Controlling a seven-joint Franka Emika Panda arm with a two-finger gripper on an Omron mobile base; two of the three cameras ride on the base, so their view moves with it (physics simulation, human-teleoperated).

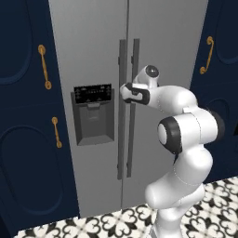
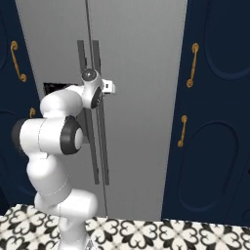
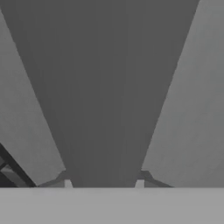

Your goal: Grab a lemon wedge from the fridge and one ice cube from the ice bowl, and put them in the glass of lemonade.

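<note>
The closed grey fridge (image 1: 93,56) fills the middle between navy cabinets (image 1: 23,116) with gold handles (image 1: 44,66), its black dispenser panel (image 1: 93,114) on the left door, while the white arm (image 1: 186,139) rises at right and reaches its tool (image 1: 124,92) to the right door's long dark vertical handle (image 1: 134,107).

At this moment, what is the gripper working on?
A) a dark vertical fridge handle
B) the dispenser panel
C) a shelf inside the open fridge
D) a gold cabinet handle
A: the gripper sits at a dark fridge handle, which runs between its fingertips in the hand view; the fridge doors are shut.
</note>
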